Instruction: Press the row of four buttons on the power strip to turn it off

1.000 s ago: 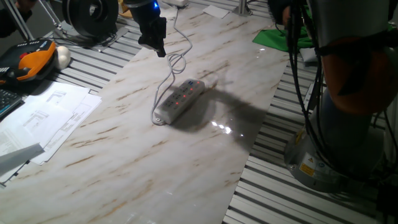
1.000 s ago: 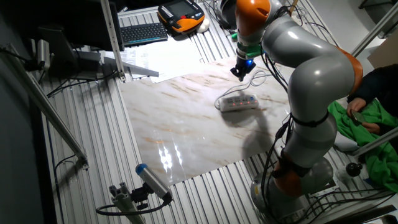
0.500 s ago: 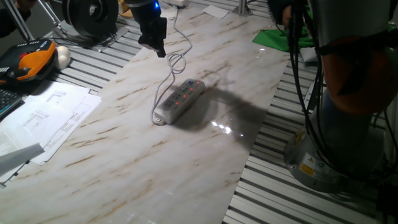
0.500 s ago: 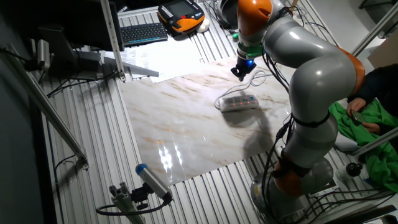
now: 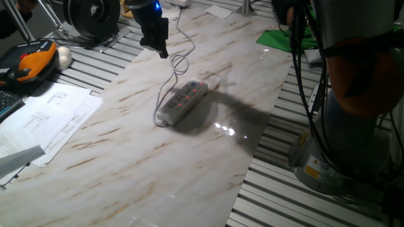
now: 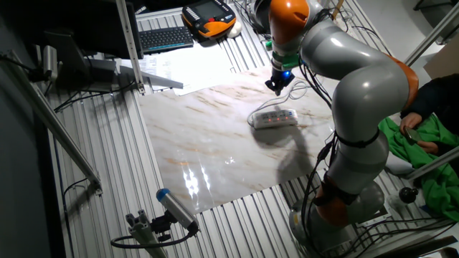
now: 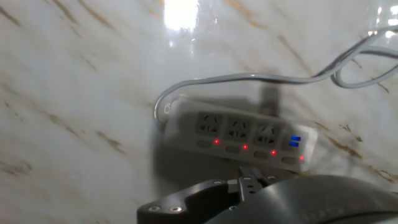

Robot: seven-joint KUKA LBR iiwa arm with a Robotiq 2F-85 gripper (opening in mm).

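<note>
The white power strip [image 5: 182,101] lies at an angle on the marble board [image 5: 126,170], and its thin cord [image 5: 172,74] loops back toward the far edge. Four small red lights mark the buttons [image 7: 245,147] in a line along the strip [image 7: 239,135] in the hand view. The strip [image 6: 273,118] also shows in the other fixed view. My gripper [image 5: 161,49] hangs above the cord loop, beyond the strip's far end and apart from it. From the other side the gripper [image 6: 276,87] is a small dark shape. No view shows the gap between the fingertips.
Sheets of paper [image 5: 44,123] lie at the board's left edge, with an orange teach pendant [image 5: 28,60] behind them. A keyboard [image 6: 165,37] sits nearer than the pendant. A green cloth [image 5: 284,38] lies at the far right. The arm's base [image 5: 353,126] stands right of the board.
The arm's upper joint sways slightly sideways in the other fixed view. The gripper stays over the cord loop and the power strip has not moved.
</note>
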